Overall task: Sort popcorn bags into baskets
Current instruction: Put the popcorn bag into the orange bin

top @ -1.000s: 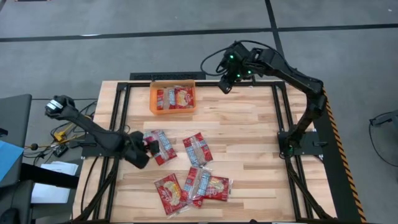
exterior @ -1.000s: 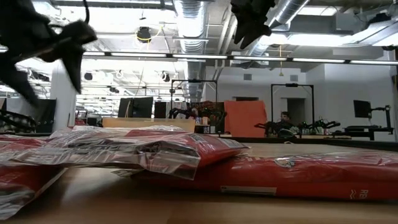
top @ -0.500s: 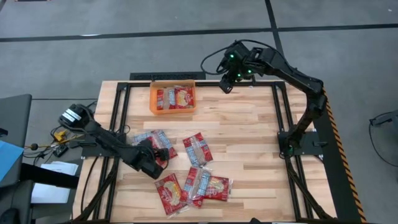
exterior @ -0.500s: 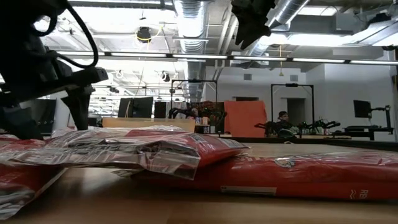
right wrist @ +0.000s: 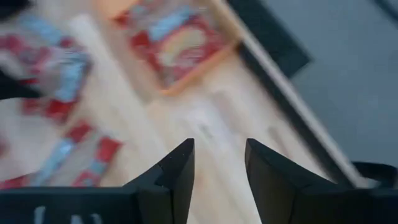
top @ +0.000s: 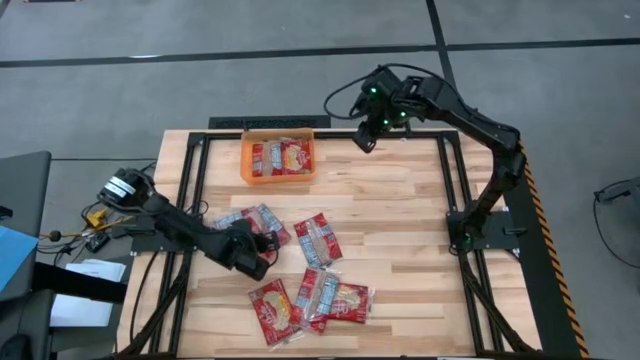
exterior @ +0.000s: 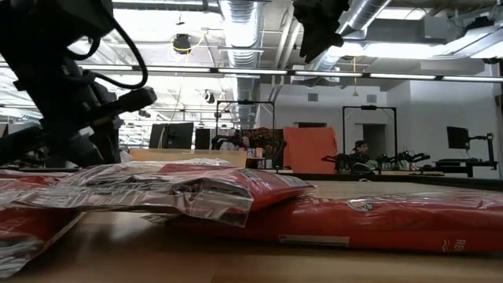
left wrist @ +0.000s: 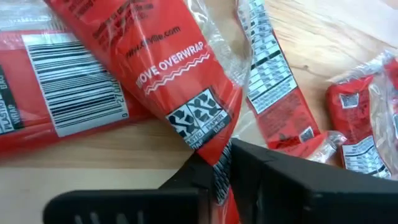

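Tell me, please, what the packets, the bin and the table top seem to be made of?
The packets look like glossy printed plastic film: they crinkle, shine, and have clear sealed edges. The bin seems to be translucent orange plastic with low walls. The table top looks like pale wooden planks, with visible grain and seams.

Looks like a robotics lab in an open industrial hall. Bare ducts [exterior: 236,20] and pipes overhead, with strip lights. Beyond the wooden tabletop [top: 400,215]: monitors [exterior: 460,137], an orange panel [exterior: 309,149], a seated person [exterior: 360,149], possibly more robot arms, hard to tell. Around the tabletop, grey concrete floor [top: 200,60] and loose cables.
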Robot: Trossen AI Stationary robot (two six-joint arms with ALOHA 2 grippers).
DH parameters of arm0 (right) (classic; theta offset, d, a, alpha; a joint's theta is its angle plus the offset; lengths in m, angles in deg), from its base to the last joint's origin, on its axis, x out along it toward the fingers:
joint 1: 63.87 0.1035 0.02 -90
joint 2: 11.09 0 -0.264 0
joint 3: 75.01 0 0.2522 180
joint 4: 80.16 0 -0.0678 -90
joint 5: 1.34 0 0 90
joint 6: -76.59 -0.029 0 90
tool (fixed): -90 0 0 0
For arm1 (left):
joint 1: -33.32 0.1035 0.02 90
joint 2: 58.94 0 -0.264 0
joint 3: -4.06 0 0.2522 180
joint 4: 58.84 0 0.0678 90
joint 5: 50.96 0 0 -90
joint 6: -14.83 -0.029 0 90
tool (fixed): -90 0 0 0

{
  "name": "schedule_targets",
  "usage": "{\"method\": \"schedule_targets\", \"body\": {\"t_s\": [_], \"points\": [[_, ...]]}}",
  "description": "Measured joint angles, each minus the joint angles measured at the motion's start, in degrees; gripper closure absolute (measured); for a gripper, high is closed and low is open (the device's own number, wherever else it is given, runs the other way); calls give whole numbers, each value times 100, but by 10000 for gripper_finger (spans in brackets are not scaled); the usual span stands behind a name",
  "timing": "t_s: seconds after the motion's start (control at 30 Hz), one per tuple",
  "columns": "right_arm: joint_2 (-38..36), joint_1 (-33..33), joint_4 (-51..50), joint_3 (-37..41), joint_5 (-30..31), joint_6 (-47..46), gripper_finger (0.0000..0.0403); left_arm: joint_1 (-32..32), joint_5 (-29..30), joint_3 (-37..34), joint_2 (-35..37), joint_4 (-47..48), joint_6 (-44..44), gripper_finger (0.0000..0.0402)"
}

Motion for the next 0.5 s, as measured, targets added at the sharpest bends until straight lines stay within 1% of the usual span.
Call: {"method": "schedule_targets", "body": {"t_s": [0.13,0.2,0.27,0.4,0.5], "points": [[-2,-110,113,0,-1606,5,251,0,-51,106,180,-128,-316,384],[-8,-118,175,8,-2202,-22,252,-8,-15,240,367,-159,-565,389],[-15,-104,386,103,-2506,-53,251,-7,199,380,606,-157,-890,395],[-13,17,953,420,-2825,-254,248,70,815,677,1171,-123,-1745,394],[-9,183,1855,794,-3089,-659,245,240,1102,865,1616,-37,-2619,397]]}}
